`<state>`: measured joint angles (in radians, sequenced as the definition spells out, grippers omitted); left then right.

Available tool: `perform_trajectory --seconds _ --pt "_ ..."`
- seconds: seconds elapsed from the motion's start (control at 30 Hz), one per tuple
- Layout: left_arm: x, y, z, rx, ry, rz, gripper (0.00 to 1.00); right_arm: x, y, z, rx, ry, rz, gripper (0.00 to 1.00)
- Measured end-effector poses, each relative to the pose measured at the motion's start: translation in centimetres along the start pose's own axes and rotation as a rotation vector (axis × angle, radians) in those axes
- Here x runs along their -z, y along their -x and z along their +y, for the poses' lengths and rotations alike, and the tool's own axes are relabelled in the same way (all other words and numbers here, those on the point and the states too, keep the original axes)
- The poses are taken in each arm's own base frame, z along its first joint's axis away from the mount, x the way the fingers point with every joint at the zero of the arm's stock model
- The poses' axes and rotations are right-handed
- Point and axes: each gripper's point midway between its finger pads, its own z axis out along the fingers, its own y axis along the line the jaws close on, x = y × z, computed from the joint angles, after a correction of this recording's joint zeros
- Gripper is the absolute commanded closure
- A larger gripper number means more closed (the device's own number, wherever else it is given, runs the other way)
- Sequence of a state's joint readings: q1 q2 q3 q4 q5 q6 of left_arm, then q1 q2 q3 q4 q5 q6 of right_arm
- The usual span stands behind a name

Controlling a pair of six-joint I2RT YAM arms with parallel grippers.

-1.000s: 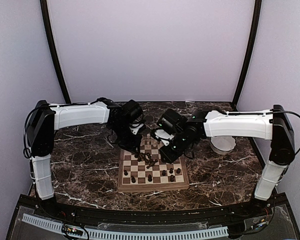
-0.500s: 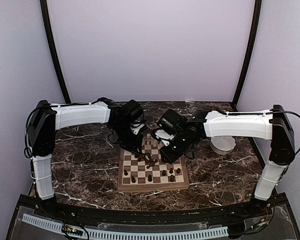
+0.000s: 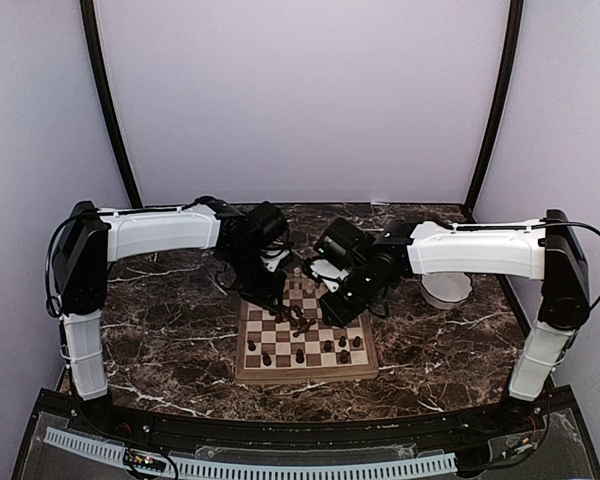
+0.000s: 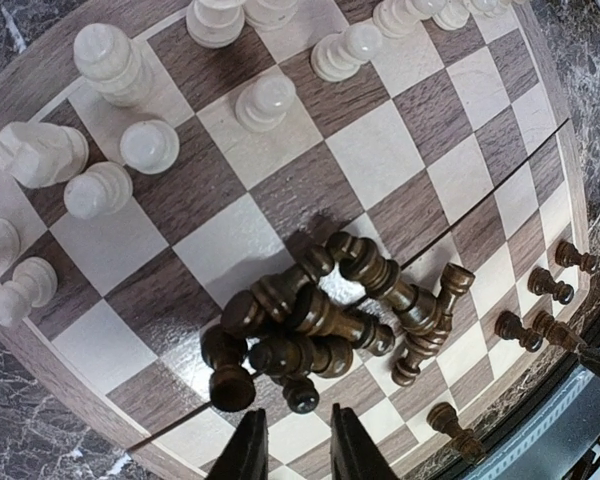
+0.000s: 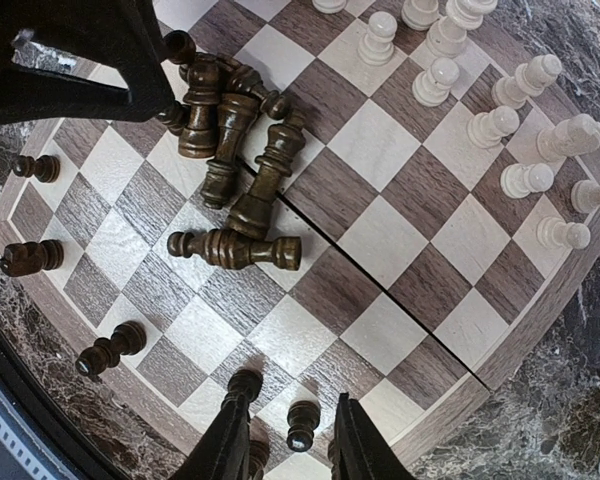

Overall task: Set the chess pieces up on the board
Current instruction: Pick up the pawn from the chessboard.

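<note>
The jaws of the left gripper (image 4: 292,455) are seen set a little apart, with nothing between them; they are poised over the heap of dark pieces (image 4: 320,325), which is tumbled together on its side near the middle of the board (image 3: 305,373). A small dark piece (image 4: 300,395) at the heap's edge is found just beyond the fingertips, untouched. The jaws of the right gripper (image 5: 290,445) are held partly open above a dark pawn (image 5: 302,425) standing upright on a square. Bare board shows on both sides of the pawn, so it is not gripped. Just beyond it, one long dark piece (image 5: 235,250) is laid flat across the squares, touching the edge of the heap. The pale pieces (image 4: 110,65) are gathered along the board's far edge and far corners — all upright — and are well apart from the heap. More dark pieces (image 3: 300,355) are seen standing singly along the board's near edge. The board itself is set at the centre of the marble table (image 3: 170,350), and a white bowl (image 3: 447,290) is placed off the board's right edge, behind the right arm.
</note>
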<state>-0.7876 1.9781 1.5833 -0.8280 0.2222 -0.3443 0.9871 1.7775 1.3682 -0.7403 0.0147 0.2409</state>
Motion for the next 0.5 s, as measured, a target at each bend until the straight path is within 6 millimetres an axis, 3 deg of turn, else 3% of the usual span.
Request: perform_trajectory --seconds 0.5 --pt "-0.3 -0.66 -0.26 0.006 0.008 0.017 0.74 -0.28 -0.44 -0.09 -0.005 -0.002 0.011 0.69"
